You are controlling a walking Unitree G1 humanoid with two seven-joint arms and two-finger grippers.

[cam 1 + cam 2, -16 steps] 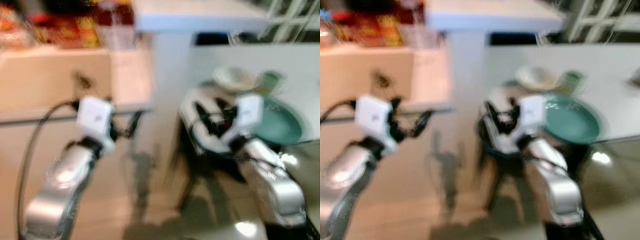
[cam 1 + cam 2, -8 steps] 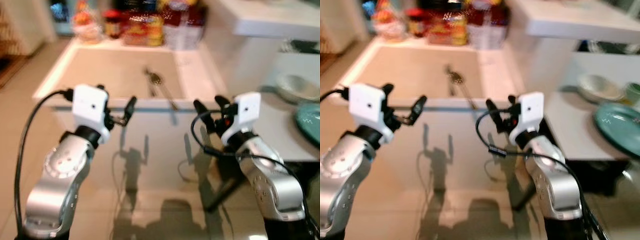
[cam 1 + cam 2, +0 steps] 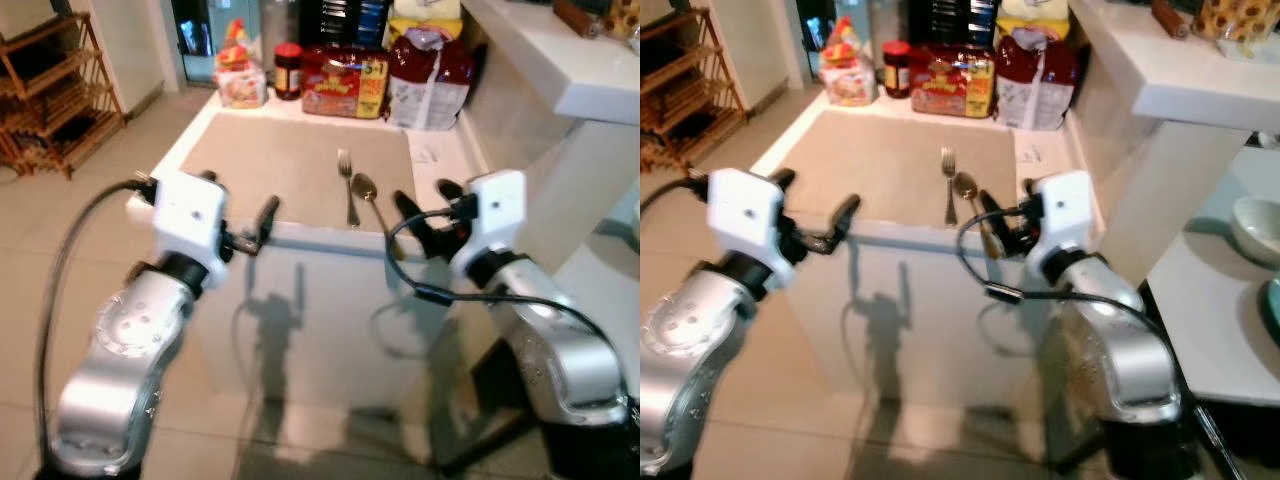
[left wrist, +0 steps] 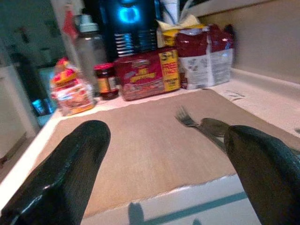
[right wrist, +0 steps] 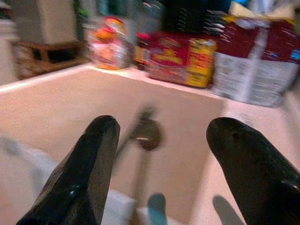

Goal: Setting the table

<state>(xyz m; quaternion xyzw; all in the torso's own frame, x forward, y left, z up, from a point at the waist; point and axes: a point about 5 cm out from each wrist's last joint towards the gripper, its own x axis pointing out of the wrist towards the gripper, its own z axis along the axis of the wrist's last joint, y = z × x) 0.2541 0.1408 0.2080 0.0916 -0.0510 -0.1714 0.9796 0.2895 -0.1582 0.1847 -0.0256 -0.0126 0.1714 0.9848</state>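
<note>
Both pincers released, empty. Right gripper [image 3: 425, 212] at near table edge, lined up on spoon [image 3: 366, 190] beside fork [image 3: 347, 185]; left gripper [image 3: 240, 215] waits.

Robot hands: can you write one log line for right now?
left hand open, empty | right hand open, near spoon | fork on mat

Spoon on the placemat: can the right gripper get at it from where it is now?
Probably yes. The right gripper hovers open at the table's near edge, fingers aimed at the spoon, which lies flat on the brown placemat. Nothing stands between them. The fork lies close beside the spoon and may be nudged.
</note>
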